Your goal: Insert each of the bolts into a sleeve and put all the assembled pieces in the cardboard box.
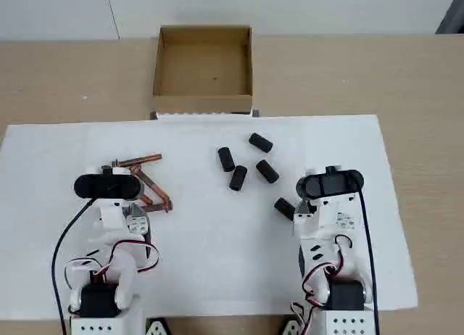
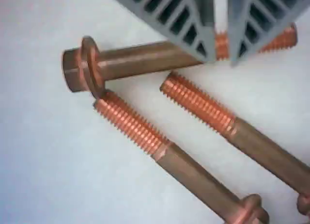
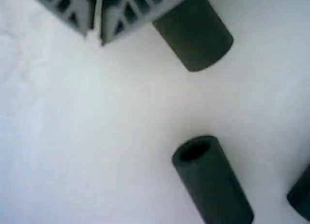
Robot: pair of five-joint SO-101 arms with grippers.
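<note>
Several copper bolts (image 1: 154,197) lie in a loose pile on the white sheet, at my left arm (image 1: 107,186). In the left wrist view my left gripper (image 2: 222,59) is shut, its grey tips just over the threaded end of one bolt (image 2: 135,61). Two more bolts (image 2: 145,132) (image 2: 232,124) lie slanted beside it. Several black sleeves (image 1: 238,178) are scattered mid-sheet. My right gripper (image 3: 95,37) is shut and holds nothing, close beside one sleeve (image 3: 196,32). Another sleeve (image 3: 213,180) lies farther off with its bore showing. The cardboard box (image 1: 165,67) stands open at the back.
The white sheet (image 1: 217,262) covers the wooden table (image 1: 420,74). My right arm (image 1: 330,184) stands next to the nearest sleeve (image 1: 284,208). Bare sheet lies between the two arms and in front of the box.
</note>
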